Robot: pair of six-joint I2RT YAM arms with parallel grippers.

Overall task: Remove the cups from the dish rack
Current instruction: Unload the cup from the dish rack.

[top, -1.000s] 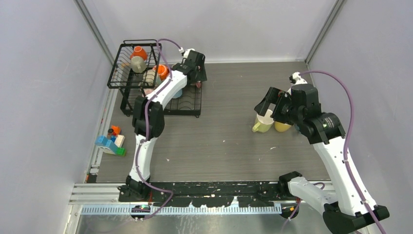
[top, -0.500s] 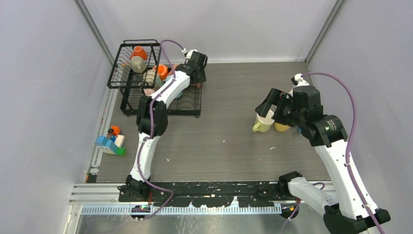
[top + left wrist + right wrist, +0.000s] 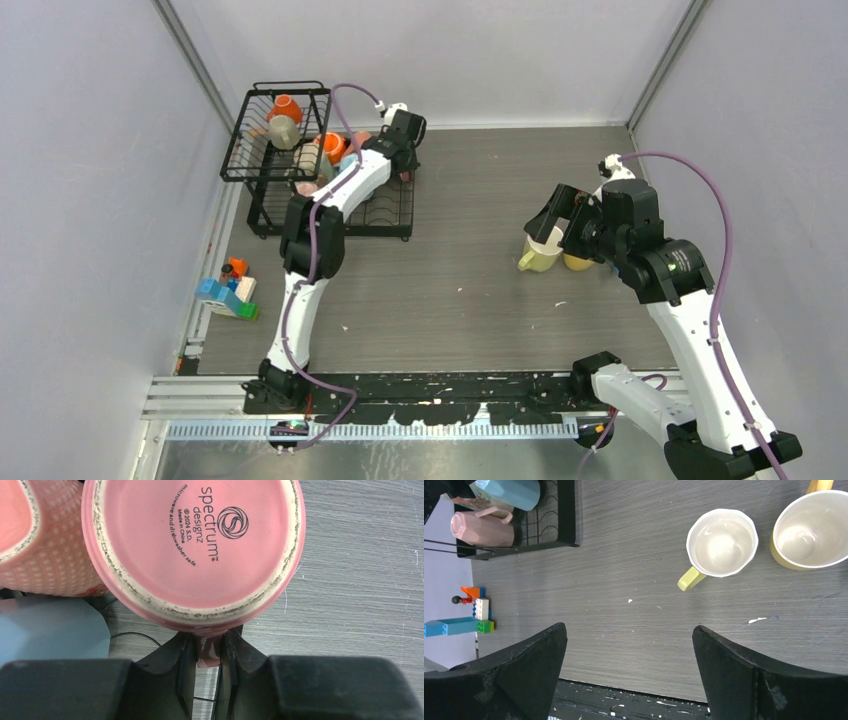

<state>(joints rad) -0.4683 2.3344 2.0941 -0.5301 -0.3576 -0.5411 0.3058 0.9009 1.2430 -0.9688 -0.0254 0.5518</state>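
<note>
The black wire dish rack (image 3: pixel 392 215) stands at the far left of the table. An upturned pink cup (image 3: pixel 195 545) fills the left wrist view, base toward the camera. My left gripper (image 3: pixel 209 640) is shut on its handle (image 3: pixel 210 655) at the rack's far right corner (image 3: pixel 400 150). A dotted pink cup (image 3: pixel 47 545) and a light blue cup (image 3: pixel 50 630) lie beside it. Two orange cups (image 3: pixel 287 105) (image 3: pixel 333 147) and a beige cup (image 3: pixel 283 130) sit in the rack. My right gripper (image 3: pixel 629 630) hangs open above the table.
A yellow-green cup (image 3: pixel 722 547) and a yellow cup (image 3: pixel 811 527) stand upright on the table under the right arm (image 3: pixel 640 250). Toy bricks (image 3: pixel 228 292) lie near the left wall. The rack's basket section (image 3: pixel 240 150) sits at the far left.
My left gripper has closed its fingers onto the pink cup's handle and shifted slightly down and to the right. The right arm has drifted a little to the right, still open.
</note>
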